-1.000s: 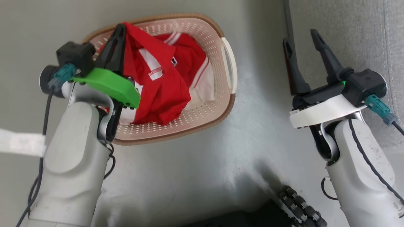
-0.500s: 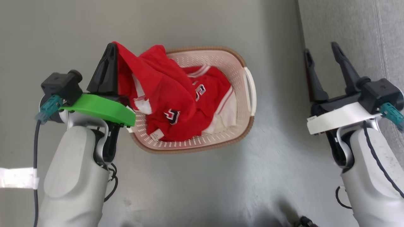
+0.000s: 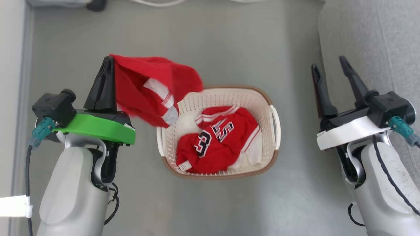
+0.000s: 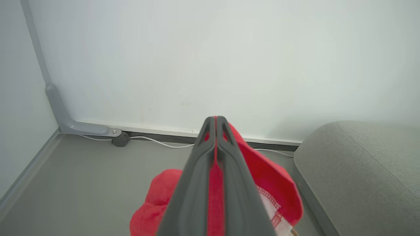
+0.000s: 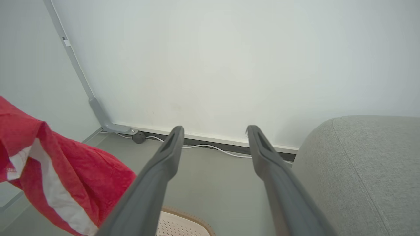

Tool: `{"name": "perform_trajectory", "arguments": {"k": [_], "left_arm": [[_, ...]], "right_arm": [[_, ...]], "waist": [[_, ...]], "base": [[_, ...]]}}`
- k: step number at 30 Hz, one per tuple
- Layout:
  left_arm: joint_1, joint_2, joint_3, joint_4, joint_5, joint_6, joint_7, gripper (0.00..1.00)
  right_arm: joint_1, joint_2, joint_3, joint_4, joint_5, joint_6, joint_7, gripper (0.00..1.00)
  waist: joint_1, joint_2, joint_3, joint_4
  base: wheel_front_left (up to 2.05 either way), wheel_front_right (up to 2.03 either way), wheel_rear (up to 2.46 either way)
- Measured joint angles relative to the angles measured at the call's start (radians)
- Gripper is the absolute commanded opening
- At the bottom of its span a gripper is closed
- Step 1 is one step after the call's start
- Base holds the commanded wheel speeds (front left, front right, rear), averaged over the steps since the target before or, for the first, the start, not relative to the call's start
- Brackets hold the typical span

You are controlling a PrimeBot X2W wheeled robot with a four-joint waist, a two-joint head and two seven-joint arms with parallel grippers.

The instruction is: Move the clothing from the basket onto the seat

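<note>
My left gripper is shut on a red garment with white stripes, which hangs in the air above and left of the basket. In the left wrist view the left gripper has red cloth pinched between its fingers. A red jersey with numerals 3 and 5 lies inside the cream perforated basket on the floor. My right gripper stands open with nothing in it, right of the basket, beside the light-grey sofa. The right wrist view shows the right gripper, the held garment and the sofa.
Grey floor surrounds the basket. A white wall with a baseboard and a white cable runs behind. A grey corner post stands at the left. White tape is on the left arm's cable at the lower left.
The left gripper has lifted the red garment clear out of the basket, uncovering the numbered jersey. The head camera has shifted, so the basket sits lower and further right in the picture.
</note>
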Motion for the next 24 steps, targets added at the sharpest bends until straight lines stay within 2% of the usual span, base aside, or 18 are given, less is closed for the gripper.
{"name": "perform_trajectory", "arguments": {"k": [9,15,24], "left_arm": [[0.027,0.023,-0.019,-0.06,-0.001,-0.001,0.038,0.0],[0.028,0.039,-0.044,-0.092,-0.002,-0.001,0.094,0.0],[0.029,0.037,-0.105,-0.163,-0.011,-0.004,0.167,0.0]], "right_arm": [[0.013,0.005,0.064,0.02,-0.002,0.023,0.0,1.0],[0.015,0.032,0.204,0.05,-0.002,0.041,0.0,1.0],[0.038,0.058,0.485,0.091,0.023,0.042,0.0,1.0]], "waist": [[0.0,0.0,-0.133,0.033],[0.0,0.0,-0.222,0.049],[0.0,0.0,-0.352,0.066]], "base": [[0.0,0.0,0.0],[0.0,0.0,0.0],[0.0,0.0,0.0]]}}
